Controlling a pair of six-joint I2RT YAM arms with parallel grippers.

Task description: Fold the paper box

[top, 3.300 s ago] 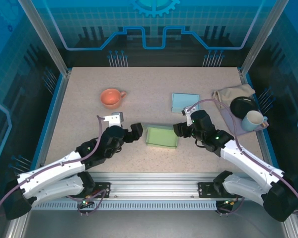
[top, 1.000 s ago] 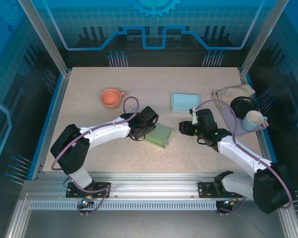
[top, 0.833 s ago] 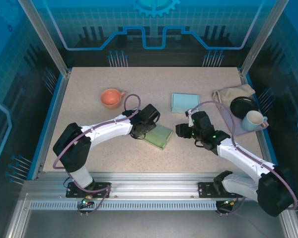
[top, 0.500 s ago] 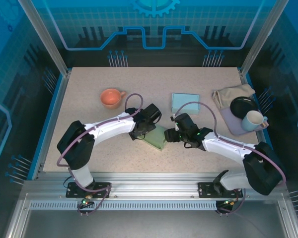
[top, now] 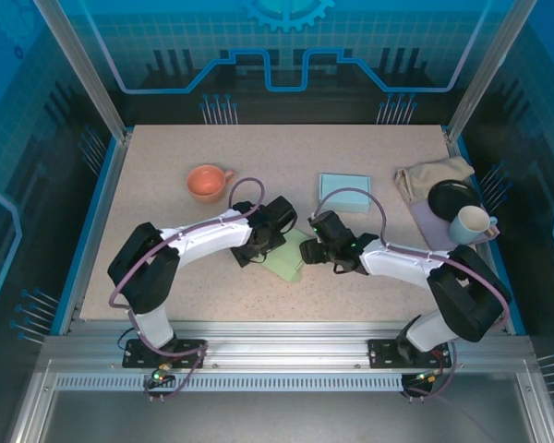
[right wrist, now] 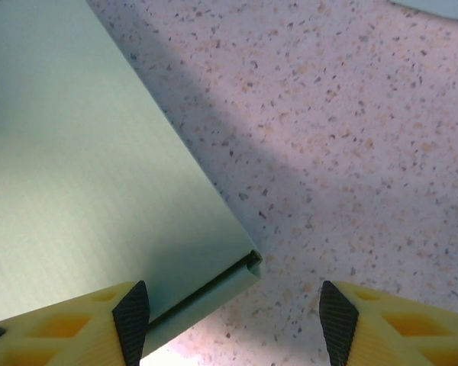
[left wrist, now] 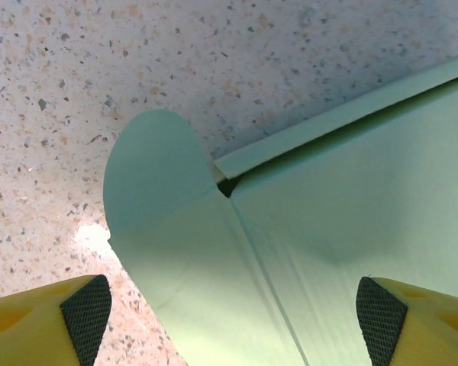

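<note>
Orange cup, blue box, beyond paper box

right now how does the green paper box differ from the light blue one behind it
Colour: the green paper box is pale green, the light blue one pale blue.
Pose: the green box lies skewed to the edges of the table; the blue one sits square to them.
Place: the green box lies between the left gripper and right gripper, both open; the blue one lies apart, farther back.
Neither looks flat.
</note>
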